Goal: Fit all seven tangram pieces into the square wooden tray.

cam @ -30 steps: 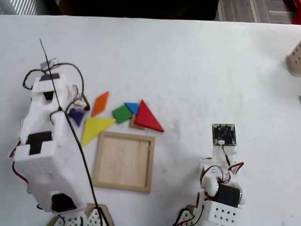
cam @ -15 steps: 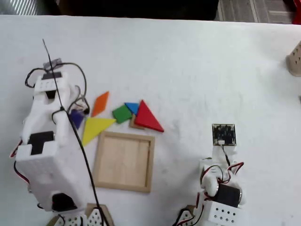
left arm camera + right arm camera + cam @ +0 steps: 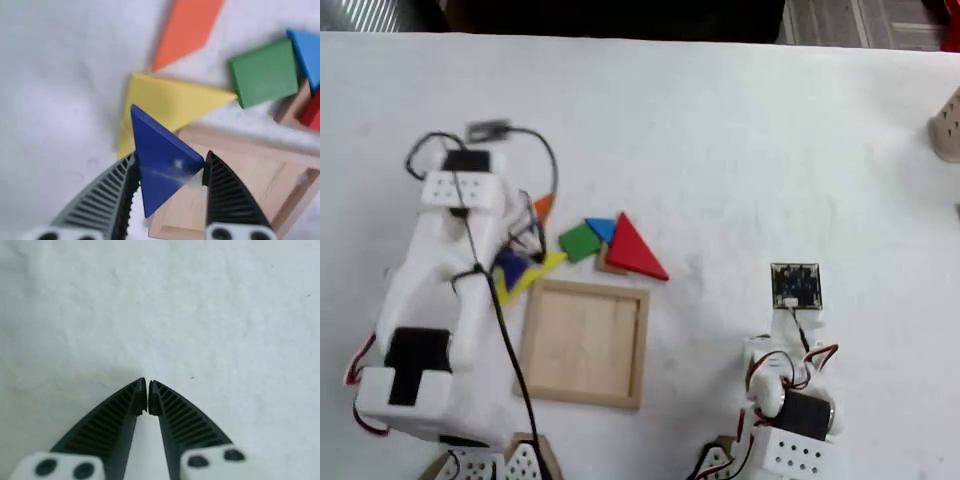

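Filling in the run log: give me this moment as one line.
left gripper: shut on blue triangle, near tray corner | right gripper: shut, empty, over table | tray: empty

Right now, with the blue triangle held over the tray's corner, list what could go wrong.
1. The blue triangle sits skewed between the left gripper's fingers, one apparently pressing on a corner; it could pivot or slip out.
2. It hangs over the rim of the tray and the yellow triangle; released here, it may land propped on either rather than flat inside.
3. The yellow triangle lies close against that rim, so a low approach might shove it.
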Robot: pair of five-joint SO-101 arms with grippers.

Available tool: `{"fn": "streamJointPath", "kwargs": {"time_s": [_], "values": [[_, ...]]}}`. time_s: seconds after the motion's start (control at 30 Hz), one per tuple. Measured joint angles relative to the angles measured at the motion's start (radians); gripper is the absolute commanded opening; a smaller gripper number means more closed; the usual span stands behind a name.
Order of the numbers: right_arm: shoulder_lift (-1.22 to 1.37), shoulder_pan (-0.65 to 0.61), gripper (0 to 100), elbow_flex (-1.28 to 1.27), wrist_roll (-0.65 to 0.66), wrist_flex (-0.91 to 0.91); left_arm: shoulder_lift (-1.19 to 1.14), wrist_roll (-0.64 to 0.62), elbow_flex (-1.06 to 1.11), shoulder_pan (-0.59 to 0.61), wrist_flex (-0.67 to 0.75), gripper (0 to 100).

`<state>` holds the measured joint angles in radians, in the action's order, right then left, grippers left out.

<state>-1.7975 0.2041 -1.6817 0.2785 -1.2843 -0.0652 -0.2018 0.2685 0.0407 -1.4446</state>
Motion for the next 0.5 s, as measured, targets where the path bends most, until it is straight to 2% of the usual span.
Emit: {"fn": "streamJointPath", "kwargs": {"time_s": [0.2, 0.4, 0.5], "values": [[0.0, 0.0, 1.7, 0.0, 0.0, 0.0, 0.206, 0.103, 0.307, -0.132, 0.175, 2], [0.0, 0.0, 1.7, 0.0, 0.0, 0.0, 0.362, 0.348, 0.565, -0.295, 0.272, 2], [0.0, 0.0, 1.7, 0.0, 0.0, 0.0, 0.385, 0.404, 0.631, -0.322, 0.325, 2]]}}
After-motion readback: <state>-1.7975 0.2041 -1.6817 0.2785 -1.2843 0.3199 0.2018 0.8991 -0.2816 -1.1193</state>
